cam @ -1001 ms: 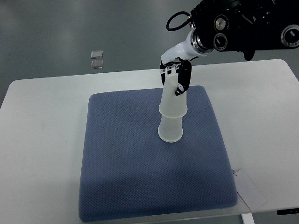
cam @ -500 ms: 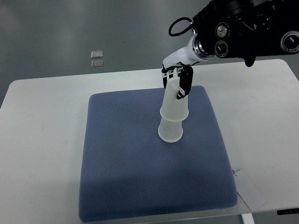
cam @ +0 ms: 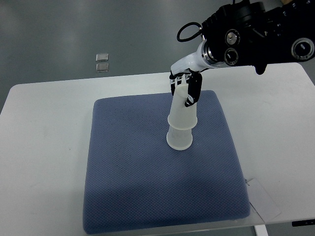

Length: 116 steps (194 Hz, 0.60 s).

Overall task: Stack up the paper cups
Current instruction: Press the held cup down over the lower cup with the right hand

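No brand, label or writing can be read on any item. The right hand [cam: 184,88] has its fingers closed around the top end of the upper cup [cam: 183,109], which sits upside down over the lower cup [cam: 178,138]. The lower cup stands on the blue mat [cam: 133,177], right of the mat's centre and toward its far edge. The mat's near and left areas are open, and white table [cam: 44,147] surrounds the mat on the left, right and far sides. Compared with one second earlier, the cups are barely displaced and the hand's grasp is unchanged.
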### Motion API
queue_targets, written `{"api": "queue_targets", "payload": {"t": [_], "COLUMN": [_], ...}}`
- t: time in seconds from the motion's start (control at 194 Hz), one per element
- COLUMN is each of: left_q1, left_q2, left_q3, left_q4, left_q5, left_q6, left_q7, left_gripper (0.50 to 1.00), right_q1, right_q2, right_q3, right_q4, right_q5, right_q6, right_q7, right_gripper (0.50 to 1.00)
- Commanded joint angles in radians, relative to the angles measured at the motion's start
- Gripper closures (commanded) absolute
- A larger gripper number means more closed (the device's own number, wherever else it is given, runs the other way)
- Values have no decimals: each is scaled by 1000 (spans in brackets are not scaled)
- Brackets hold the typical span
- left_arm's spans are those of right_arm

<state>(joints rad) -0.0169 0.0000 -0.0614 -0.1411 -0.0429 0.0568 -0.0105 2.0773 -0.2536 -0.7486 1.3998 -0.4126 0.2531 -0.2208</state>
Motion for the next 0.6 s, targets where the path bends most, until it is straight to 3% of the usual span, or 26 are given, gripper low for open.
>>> {"api": "queue_targets", "payload": {"t": [0.0,0.593], "left_q1": [0,0], "left_q2": [0,0], "left_q3": [0,0], "left_q4": [0,0], "left_q5": [0,0], "left_q6": [0,0], "left_q7": [0,0], "left_gripper": [500,500], "right_q1": [-6,-60], "right_q2": [5,27], "right_q3": [0,-18], "right_q4": [-1,-2], "right_q5": [0,0], "right_q6": [-5,-64], "right_q7": [0,5], "right_gripper": [908,893]}}
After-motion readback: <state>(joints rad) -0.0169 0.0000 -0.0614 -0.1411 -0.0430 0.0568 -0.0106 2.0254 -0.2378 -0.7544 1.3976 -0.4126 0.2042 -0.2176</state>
